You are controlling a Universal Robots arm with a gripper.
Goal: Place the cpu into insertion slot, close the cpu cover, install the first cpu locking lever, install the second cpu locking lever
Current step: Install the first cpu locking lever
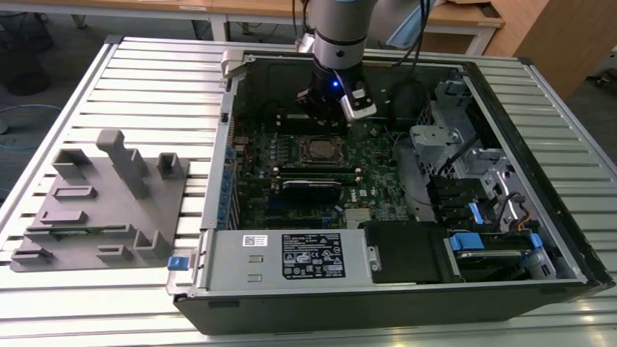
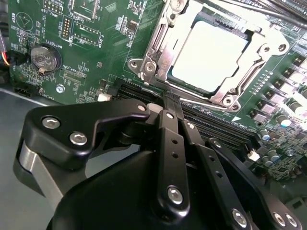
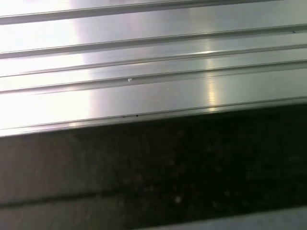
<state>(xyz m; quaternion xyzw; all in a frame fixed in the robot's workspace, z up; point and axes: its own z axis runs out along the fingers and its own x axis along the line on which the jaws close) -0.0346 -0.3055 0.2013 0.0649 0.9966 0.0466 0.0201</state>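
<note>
A big black computer case [image 1: 386,303] lies open on a silver table made of metal slats [image 1: 154,65]. A grey robot arm [image 1: 339,36] reaches down into the case. Its black gripper [image 1: 326,114] hangs above the green circuit board [image 1: 289,181]. It is near the small square insertion slot with the silver rim [image 1: 318,150] but does not touch it. In the second wrist view the gripper [image 2: 169,99] has its jaws pressed together, with nothing between them. Its tip is over the long black memory slots [image 2: 220,125], just beside the insertion slot. The cpu, a small flat square chip with a dull silver top [image 2: 211,50], sits inside the insertion slot. The cpu cover, a thin silver metal plate with a big square window [image 2: 154,50], lies flat around the chip, and the chip shows through the window. A round silver coin battery [image 2: 45,58] sits on the board, well apart from the slot. On the table, at the exterior view's left, rests a grey plastic tray with blocks and posts [image 1: 97,210].
</note>
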